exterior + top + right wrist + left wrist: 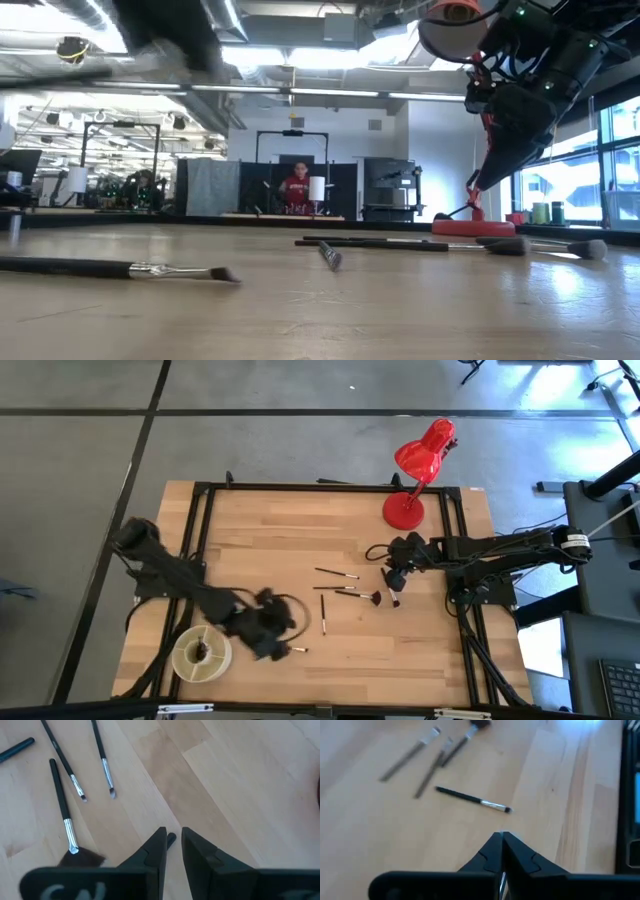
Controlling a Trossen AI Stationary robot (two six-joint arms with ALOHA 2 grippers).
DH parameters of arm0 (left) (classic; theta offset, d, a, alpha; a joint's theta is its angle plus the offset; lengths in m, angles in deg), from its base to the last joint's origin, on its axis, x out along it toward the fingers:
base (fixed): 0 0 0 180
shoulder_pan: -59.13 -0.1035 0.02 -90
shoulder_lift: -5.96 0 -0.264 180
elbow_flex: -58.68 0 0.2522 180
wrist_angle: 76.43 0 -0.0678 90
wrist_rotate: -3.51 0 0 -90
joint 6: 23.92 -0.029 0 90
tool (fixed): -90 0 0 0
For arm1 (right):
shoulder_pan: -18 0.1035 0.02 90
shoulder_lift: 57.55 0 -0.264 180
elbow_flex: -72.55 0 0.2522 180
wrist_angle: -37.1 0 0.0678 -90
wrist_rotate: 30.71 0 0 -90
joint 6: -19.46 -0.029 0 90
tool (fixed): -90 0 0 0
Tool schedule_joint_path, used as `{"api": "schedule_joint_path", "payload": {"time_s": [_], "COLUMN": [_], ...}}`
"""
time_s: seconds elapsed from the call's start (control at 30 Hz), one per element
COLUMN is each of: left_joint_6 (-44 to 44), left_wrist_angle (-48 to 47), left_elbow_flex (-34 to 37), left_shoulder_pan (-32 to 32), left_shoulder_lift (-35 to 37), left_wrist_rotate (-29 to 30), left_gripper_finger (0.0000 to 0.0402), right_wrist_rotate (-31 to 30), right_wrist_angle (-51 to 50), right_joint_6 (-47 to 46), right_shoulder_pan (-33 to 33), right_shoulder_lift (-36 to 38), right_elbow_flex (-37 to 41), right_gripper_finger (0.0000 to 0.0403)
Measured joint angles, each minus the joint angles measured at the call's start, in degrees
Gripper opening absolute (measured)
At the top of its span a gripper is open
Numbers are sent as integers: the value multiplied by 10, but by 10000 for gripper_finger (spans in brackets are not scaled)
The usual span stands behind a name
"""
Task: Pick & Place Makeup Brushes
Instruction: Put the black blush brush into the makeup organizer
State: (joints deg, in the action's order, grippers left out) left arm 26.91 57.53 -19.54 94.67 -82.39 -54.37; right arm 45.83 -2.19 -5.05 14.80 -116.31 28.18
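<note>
Makeup brushes [337,573] loose mid-table; my left gripper [268,640] at 7 o'clock, fingers fully closed, empty. My right gripper [392,585] at 3 o'clock is part open above one brush [170,839].

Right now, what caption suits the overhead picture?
Two arms work a wooden table scattered with makeup brushes, beside a red lamp.

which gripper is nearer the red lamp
Right. The right gripper sits just below the red lamp in the high view; the left gripper is far across the table.
</note>
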Motion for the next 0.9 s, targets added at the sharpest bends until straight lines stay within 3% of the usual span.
{"api": "schedule_joint_path", "payload": {"time_s": [0.23, 0.37, 0.63, 0.83, 0.9], "left_joint_6": [221, 290, 319, 384, 408], "left_wrist_angle": [-171, -225, -257, -307, -326], "left_elbow_flex": [4, 4, 5, 5, 5], "left_shoulder_pan": [178, 269, 375, 399, 402], "left_shoulder_lift": [81, 83, 69, 56, 48], "left_wrist_rotate": [231, 310, 363, 367, 341], "left_gripper_finger": [4, 4, 4, 4, 4], "right_wrist_rotate": [0, 0, 0, -1, -1], "right_wrist_angle": [-13, -11, -5, -4, -4], "right_joint_6": [-6, -7, -14, -18, -18], "right_shoulder_pan": [0, 0, 0, 0, 0], "right_shoulder_lift": [0, 0, 0, 0, 0], "right_elbow_flex": [0, 0, 0, 0, 0], "right_gripper_finger": [60, 60, 60, 60, 60]}}
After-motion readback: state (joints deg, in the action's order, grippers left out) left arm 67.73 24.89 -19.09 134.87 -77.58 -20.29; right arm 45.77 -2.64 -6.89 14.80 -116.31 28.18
